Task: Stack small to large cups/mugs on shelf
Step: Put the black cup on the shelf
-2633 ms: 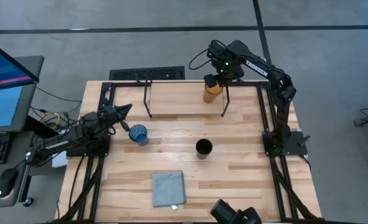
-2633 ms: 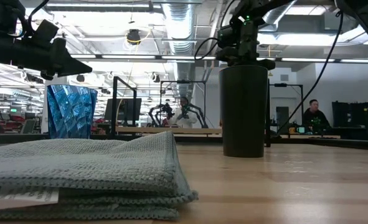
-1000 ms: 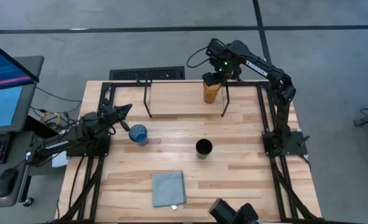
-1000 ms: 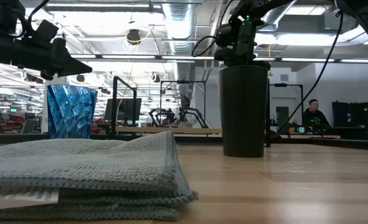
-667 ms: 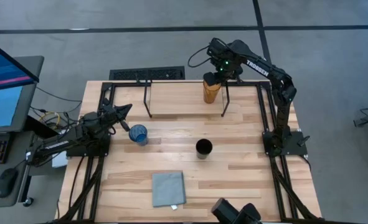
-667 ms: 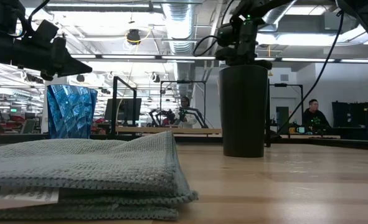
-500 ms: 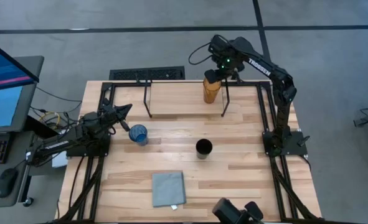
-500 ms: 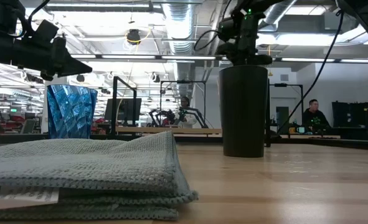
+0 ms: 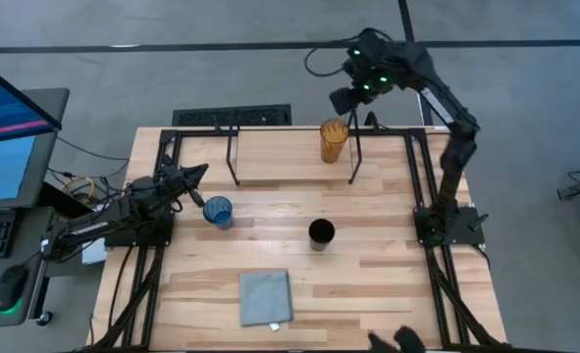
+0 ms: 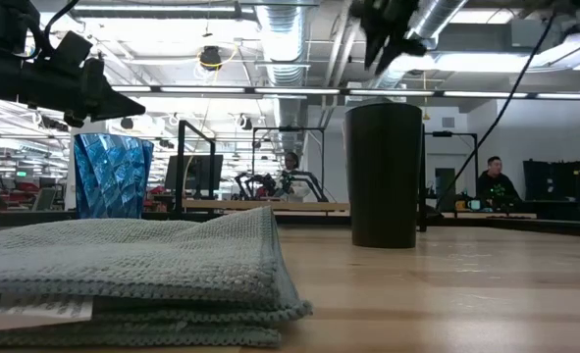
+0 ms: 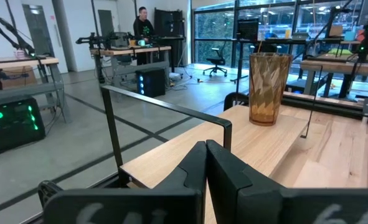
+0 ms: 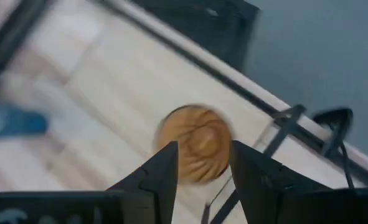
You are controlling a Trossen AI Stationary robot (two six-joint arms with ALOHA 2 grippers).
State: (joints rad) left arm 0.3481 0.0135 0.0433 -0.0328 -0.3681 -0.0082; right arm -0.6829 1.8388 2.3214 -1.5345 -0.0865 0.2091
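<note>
Hovering high above the amber cup (image 9: 333,142), the right gripper (image 9: 346,97) hangs empty, fingers apart.

That amber cup stands upright on the shelf (image 9: 280,155), toward its right end — a sensible base, since the tallest cup goes at the bottom and the smaller ones drop inside. In the right wrist view the two fingers (image 12: 159,177) frame the cup's open mouth from above, touching nothing, so the cup rests on its own. The black cup (image 9: 321,233) waits mid-table and the blue cup (image 9: 217,211) sits near the left side, both well apart from the shelf and not yet stacked. Just beside the blue cup rests the left gripper (image 11: 205,155), fingers pressed together, holding nothing — parked clear of the work. A folded grey cloth (image 9: 266,297) lies near the front edge, out of play.
</note>
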